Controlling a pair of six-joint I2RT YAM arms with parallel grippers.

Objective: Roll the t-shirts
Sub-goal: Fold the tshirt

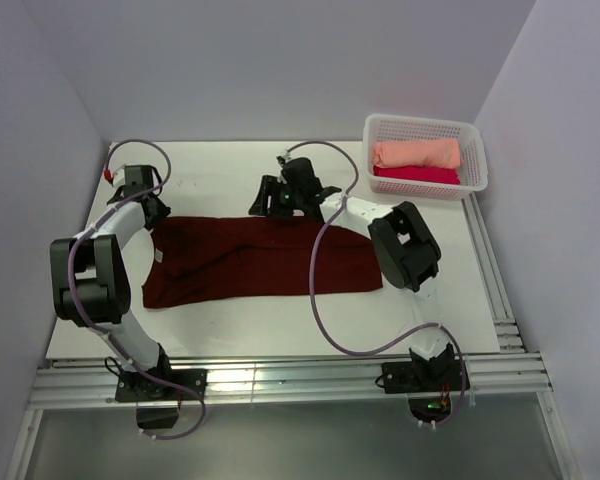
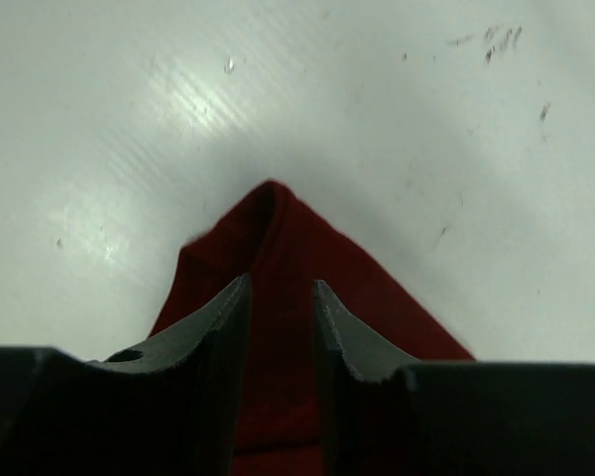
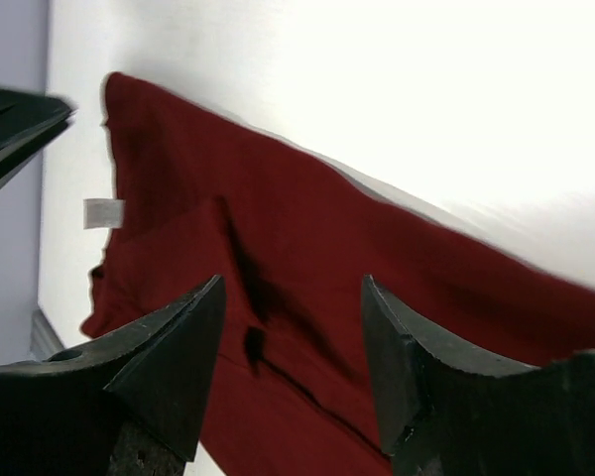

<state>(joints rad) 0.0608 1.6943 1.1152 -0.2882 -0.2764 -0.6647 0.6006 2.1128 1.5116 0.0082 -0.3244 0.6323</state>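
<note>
Maroon t-shirt (image 1: pixel 260 262), flat: left gripper (image 2: pixel 281 288) narrowly parted astride a corner ridge, hold uncertain; right gripper (image 3: pixel 293 288) spread wide, empty; advise matched edge pinches for even rolling.

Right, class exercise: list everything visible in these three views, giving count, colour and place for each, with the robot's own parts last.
table: one, white, under everything
maroon t-shirt: one, dark maroon, a long flat strip across the table's middle
neck label: one, pale, on that shirt near its left end
basket: one, white mesh, table's far right corner
peach t-shirt: one, peach, rolled, far side of the basket
crimson-pink t-shirt: one, crimson-pink, in the basket, nearer than the peach one
cables: two, grey-lilac, one looping from each arm
left arm, right arm: two, white and black, based at the near edge
left gripper: one, black, over the shirt's far left corner, grip unclear
right gripper: one, black, open, above the shirt's far edge
</note>
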